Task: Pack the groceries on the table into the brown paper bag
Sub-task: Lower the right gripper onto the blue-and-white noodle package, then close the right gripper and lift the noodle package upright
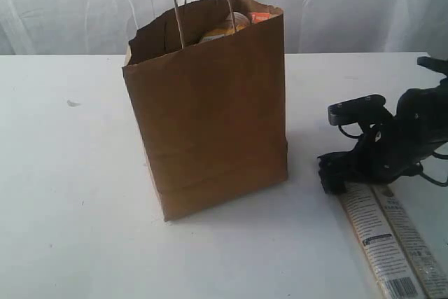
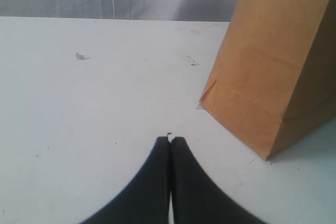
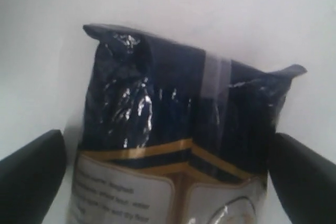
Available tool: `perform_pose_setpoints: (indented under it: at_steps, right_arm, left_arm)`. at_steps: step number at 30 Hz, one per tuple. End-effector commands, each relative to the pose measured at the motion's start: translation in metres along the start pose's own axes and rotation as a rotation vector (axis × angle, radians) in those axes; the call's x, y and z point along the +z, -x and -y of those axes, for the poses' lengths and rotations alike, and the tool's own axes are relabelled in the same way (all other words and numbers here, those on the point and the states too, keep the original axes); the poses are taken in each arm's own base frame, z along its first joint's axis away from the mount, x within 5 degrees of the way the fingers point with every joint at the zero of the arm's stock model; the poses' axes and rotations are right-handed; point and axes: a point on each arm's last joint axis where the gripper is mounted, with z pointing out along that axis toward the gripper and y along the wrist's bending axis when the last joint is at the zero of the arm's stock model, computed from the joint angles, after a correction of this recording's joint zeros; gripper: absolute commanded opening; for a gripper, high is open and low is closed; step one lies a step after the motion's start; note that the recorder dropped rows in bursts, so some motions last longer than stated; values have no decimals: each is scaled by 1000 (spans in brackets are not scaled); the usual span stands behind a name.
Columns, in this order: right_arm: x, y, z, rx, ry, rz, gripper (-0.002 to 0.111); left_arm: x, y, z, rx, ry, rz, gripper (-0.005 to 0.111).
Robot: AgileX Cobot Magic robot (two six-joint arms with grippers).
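One brown paper bag on the one table, with two twisted loop handles standing clear. Two things poke above its rim: a yellow-orange one and an orange-and-white corner, and there's no telling what either is. Out on the tabletop, just one grocery: a single long dark pasta pack. One small speck besides. Grippers, count two: left gripper, right gripper.

white curtain, small grey scrap
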Motion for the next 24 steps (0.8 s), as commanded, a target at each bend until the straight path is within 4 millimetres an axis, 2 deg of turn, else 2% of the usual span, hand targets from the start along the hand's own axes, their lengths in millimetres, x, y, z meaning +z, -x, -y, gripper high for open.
perform_pose_setpoints:
  at_steps: [1,2,4,6,7,11,13,18,24]
  right_arm:
    - [11,-6,0,-24,0,-44,86]
    - [12,-7,0,-24,1,-52,77]
    - [10,-8,0,-22,3,-65,45]
    - [5,-7,0,-22,3,-67,7]
    - [2,-6,0,-9,4,-64,1]
    - [-25,3,1,-8,-7,20,0]
    - [-49,10,2,-8,-16,96,0]
    - [-121,20,1,-3,-37,325,0]
    - [-210,30,-11,-44,-40,618,0]
  left_arm:
    - [0,-1,0,-7,1,-2,0]
    - [0,-1,0,-7,1,-2,0]
    - [0,-1,0,-7,1,-2,0]
    - [0,-1,0,-7,1,-2,0]
    - [0,-1,0,-7,1,-2,0]
    - [0,-1,0,-7,1,-2,0]
    - [0,-1,0,-7,1,-2,0]
    - [0,-1,0,-7,1,-2,0]
    - [0,-1,0,-7,1,-2,0]
